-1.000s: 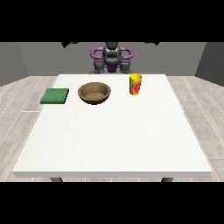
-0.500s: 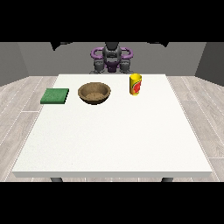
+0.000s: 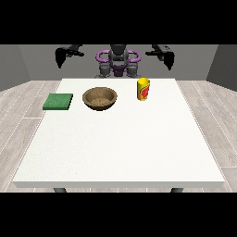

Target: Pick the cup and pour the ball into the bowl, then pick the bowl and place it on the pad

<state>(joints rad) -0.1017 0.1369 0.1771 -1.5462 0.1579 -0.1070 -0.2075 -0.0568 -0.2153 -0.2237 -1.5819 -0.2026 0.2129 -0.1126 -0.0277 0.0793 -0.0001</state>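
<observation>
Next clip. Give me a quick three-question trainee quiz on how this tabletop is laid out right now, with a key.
1. True or false: the yellow cup stands inside the wooden bowl.
2. Which thing lies nearest the view's left edge of the table? A) cup B) bowl C) green pad
3. Fill in: the hand at the view's right and the hand at the view's left are both raised ____ the table, touching nothing.

Key
1. False: the cup stands upright on the table, apart from the bowl, on its right in the view.
2. C
3. above
</observation>
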